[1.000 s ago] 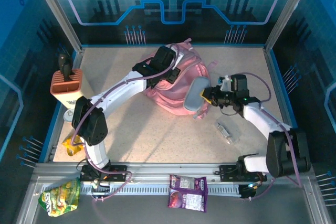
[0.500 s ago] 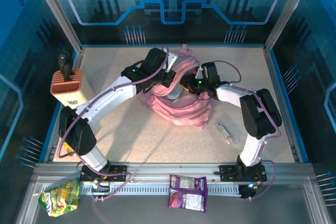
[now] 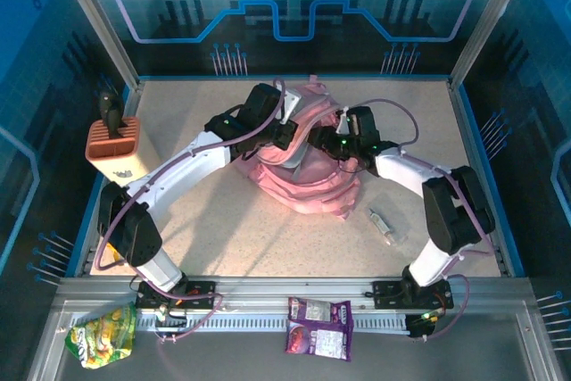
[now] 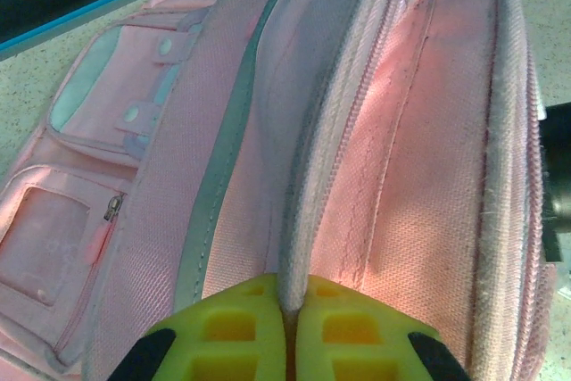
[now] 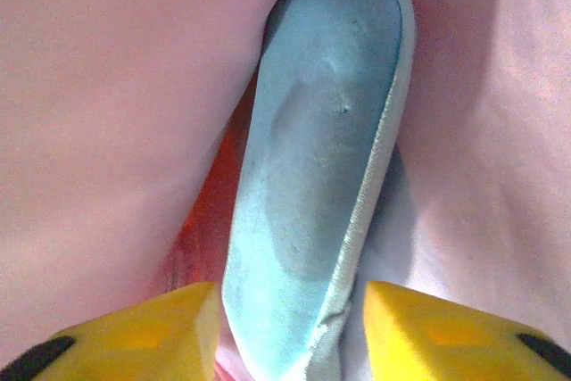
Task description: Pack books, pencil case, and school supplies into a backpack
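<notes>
writing: nothing readable, tbh. The purple packet (image 3: 319, 327) and green bag (image 3: 103, 335) both carry print, but it's too small to make out.
backpack: the pink backpack (image 3: 303, 186) lies mid-table, a touch toward 12 o'clock, with an arm reaching in from each side.
left gripper: the left gripper (image 4: 290, 308) is clenched on the backpack's zip edge, and the fabric rim runs up from between its yellow pads.
right gripper: the right gripper (image 5: 290, 314) is poked into the bag from about 2 o'clock. Its fingers are spread either side of the pencil case with a sliver of shadow by the right one, so it's let go, not squeezing.
pencil case: the grey-blue pencil case (image 5: 321, 131) sits end-on inside the backpack, with pink lining on both sides.
left wrist close-up: a front pocket (image 4: 45, 238) with a clear window and a zip pull, plus mint patches with snaps.
tube: a small clear tube (image 3: 384, 225) lies on the table (image 3: 223, 238) at the backpack's 4 o'clock, apart from it.
holder: an orange-and-cream holder (image 3: 113, 149) sits at the 9 o'clock edge with a dark tool sticking up.
in the way: from above, both forearms lie across the bag's mouth.
packets: they're on the metal rail (image 3: 250, 320) at 6 and 7 o'clock, off the table.
</notes>
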Motion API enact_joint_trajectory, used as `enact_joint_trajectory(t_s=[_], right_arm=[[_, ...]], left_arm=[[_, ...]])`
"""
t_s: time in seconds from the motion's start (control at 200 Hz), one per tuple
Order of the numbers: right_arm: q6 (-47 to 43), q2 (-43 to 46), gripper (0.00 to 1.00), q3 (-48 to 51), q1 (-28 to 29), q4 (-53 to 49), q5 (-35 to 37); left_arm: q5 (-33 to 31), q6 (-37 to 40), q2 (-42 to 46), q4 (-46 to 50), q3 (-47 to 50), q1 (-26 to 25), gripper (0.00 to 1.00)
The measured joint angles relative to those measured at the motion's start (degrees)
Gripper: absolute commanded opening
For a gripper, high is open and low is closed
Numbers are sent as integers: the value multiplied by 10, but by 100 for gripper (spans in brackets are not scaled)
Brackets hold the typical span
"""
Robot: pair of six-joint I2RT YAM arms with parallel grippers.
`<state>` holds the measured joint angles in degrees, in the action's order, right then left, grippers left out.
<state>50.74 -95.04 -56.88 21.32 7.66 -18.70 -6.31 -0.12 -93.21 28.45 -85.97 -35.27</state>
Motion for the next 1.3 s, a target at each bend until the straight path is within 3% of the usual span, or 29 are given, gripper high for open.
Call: enact_joint_trajectory(t_s=[0.175,0.365,0.575,0.73,0.78,0.89,1.061,1.301], right_arm=[[-1,-30,22,3,2,14,3],[5,-86,21,-17,16,38,0],[-8,-84,26,-25,21,49,-2],[-36,15,34,49,13,29,0],[-48,64,37,75,6,8,3],[-87,154,44,93,-7,-53,10],[-137,243,51,93,-17,-132,16],[-172,267,59,93,0,-234,7]], left_arm=[[1,-2,2,-7,10,0,0],[4,-15,3,-18,20,-2,0],[4,-30,4,-30,31,-2,0],[11,-42,8,-40,47,-2,1],[15,-49,8,-45,54,-2,6],[28,-81,9,-61,75,-4,27],[59,-156,31,-108,153,-6,53],[56,-276,139,-142,293,6,66]])
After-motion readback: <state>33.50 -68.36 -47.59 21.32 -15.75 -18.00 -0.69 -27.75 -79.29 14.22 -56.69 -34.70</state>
